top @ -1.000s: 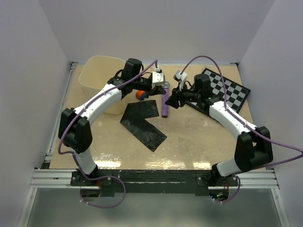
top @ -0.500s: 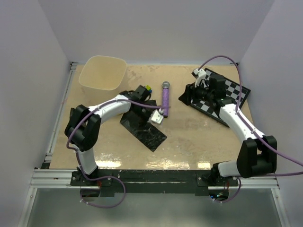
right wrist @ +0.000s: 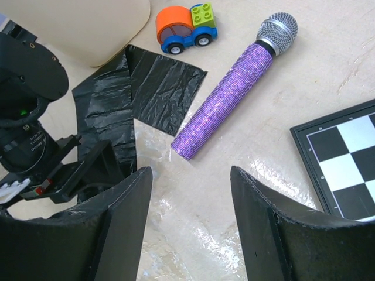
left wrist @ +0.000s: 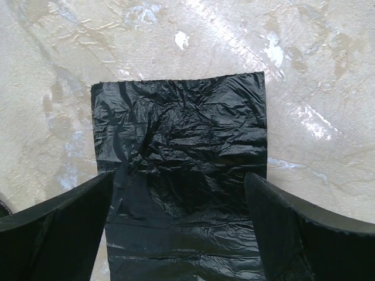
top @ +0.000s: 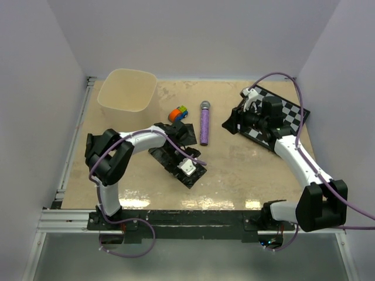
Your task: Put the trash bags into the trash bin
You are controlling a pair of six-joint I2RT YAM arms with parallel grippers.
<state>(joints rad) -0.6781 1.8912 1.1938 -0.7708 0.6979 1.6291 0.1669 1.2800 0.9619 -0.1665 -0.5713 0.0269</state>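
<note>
Glossy, crinkled plastic trash bags (left wrist: 181, 146)

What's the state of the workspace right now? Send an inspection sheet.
Surface: beige table, shiny patches.
Job's things: trash bag lying flat on the table, outside the trash bin; nothing seen inside the bin.
Clutter: purple microphone, toy car, chequered board.
Grippers: left claw open, low over the bag; right claw open, holding nothing, beside the board.
Cables: purple cables loop along both arms.
Surroundings: plain pale walls; metal rail at the near edge.
</note>
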